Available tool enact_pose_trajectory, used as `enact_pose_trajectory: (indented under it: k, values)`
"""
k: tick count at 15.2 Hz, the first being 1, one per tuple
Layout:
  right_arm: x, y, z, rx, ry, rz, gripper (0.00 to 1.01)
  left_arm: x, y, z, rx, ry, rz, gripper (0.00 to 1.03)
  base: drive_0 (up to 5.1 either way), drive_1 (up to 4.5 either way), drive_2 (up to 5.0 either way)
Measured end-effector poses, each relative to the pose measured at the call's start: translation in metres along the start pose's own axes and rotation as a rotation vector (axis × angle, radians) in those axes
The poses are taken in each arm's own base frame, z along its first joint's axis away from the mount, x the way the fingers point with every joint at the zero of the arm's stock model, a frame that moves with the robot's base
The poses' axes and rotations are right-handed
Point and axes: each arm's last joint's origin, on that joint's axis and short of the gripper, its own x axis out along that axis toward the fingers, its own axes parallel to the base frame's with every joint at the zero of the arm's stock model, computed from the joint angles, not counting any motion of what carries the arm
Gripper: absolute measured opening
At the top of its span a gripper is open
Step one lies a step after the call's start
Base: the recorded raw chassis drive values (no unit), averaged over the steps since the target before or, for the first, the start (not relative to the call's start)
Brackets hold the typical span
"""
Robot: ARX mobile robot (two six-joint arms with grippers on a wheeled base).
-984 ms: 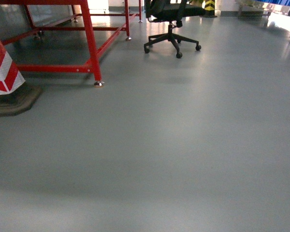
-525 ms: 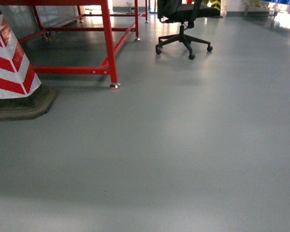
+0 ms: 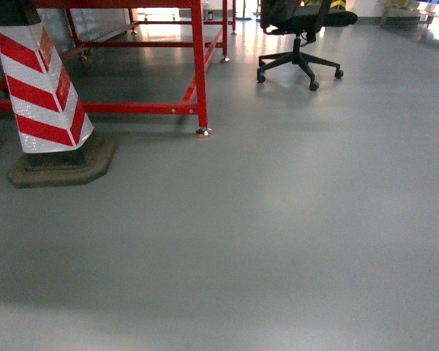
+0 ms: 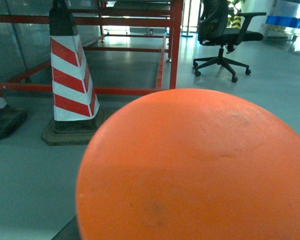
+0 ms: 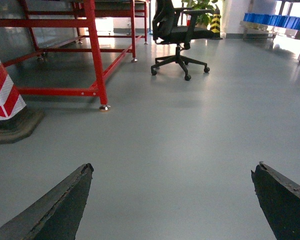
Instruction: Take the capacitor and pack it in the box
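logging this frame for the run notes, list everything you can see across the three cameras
capacitor: 1, bright orange, fills the left wrist view close up
traffic cone: red and white striped, dark base, floor at left; part of a second at the left wrist view's edge
red frame: 1, red metal, on feet behind the cone
office chair: 1, black, wheeled, far right
blue bins: blue, far right background
floor: grey
right gripper: dark fingers apart, nothing between
left gripper: not visible

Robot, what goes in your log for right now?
left hand: holding capacitor | right hand: open, empty | box: not in view | ahead: bare floor, striped cone, office chair
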Motion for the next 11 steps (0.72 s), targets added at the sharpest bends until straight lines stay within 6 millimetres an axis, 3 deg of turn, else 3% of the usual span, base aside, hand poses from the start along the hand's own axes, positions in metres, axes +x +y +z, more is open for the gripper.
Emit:
enact_pose_trajectory:
  k: [11]
  values:
    - [0.0000, 0.0000, 0.0001, 0.000, -0.001, 0.000, 0.98, 0.0000, 0.0000, 0.0002, 0.000, -0.002, -0.001, 0.43, -5.0, 2.38, 2.4]
